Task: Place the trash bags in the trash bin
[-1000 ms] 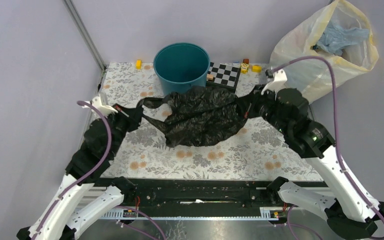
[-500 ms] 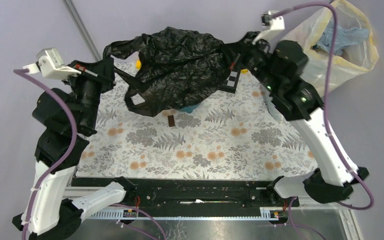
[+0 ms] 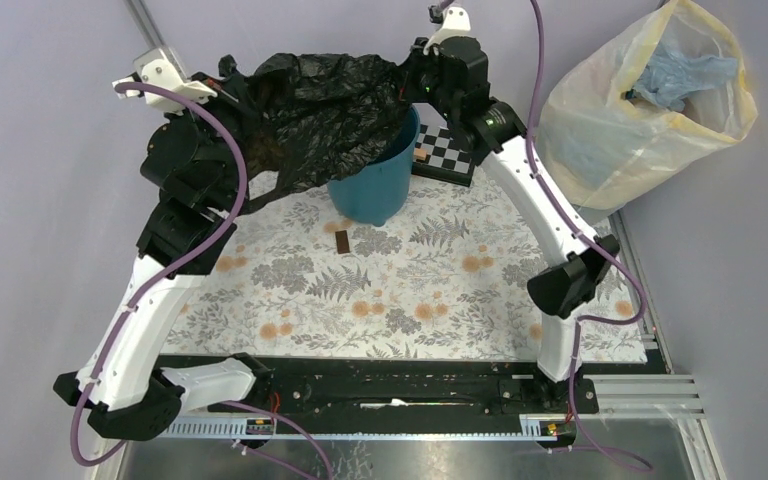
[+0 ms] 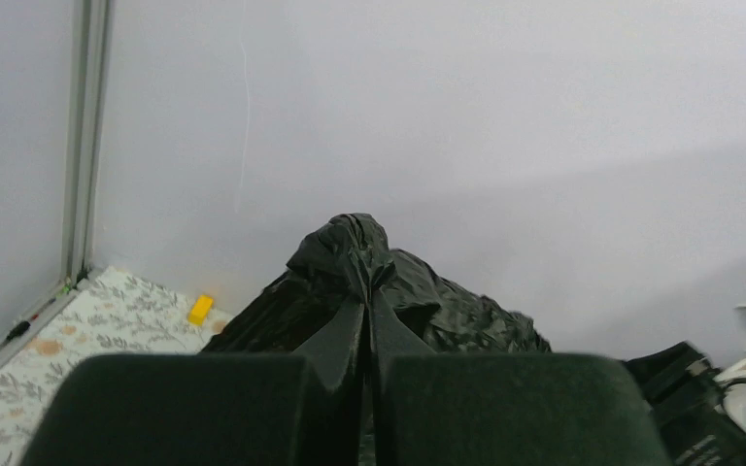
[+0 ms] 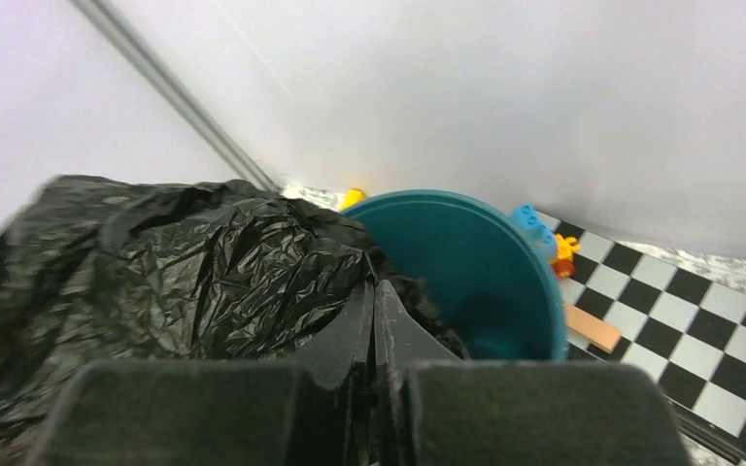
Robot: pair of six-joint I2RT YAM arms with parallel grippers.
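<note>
The black trash bag (image 3: pixel 315 110) hangs stretched between both grippers, high above the back of the table. It drapes over the left part of the teal trash bin (image 3: pixel 375 180) and hides most of the rim. My left gripper (image 3: pixel 228 85) is shut on the bag's left edge; the bag shows bunched at the fingertips in the left wrist view (image 4: pixel 364 291). My right gripper (image 3: pixel 407 85) is shut on the bag's right edge over the bin. In the right wrist view the bag (image 5: pixel 175 262) lies left of the open bin (image 5: pixel 476 272), with the gripper (image 5: pixel 374 291) at the rim.
A large translucent sack (image 3: pixel 650 100) with blue contents stands at the back right. A checkerboard (image 3: pixel 450 155) with small toy blocks lies right of the bin. A small brown piece (image 3: pixel 342 242) lies on the floral cloth (image 3: pixel 410 290). A yellow block (image 4: pixel 200 309) sits by the back wall.
Both arms lifted the bag off the table, then carried it higher and back. It now hangs over the bin, and the right gripper has moved left above the bin.
</note>
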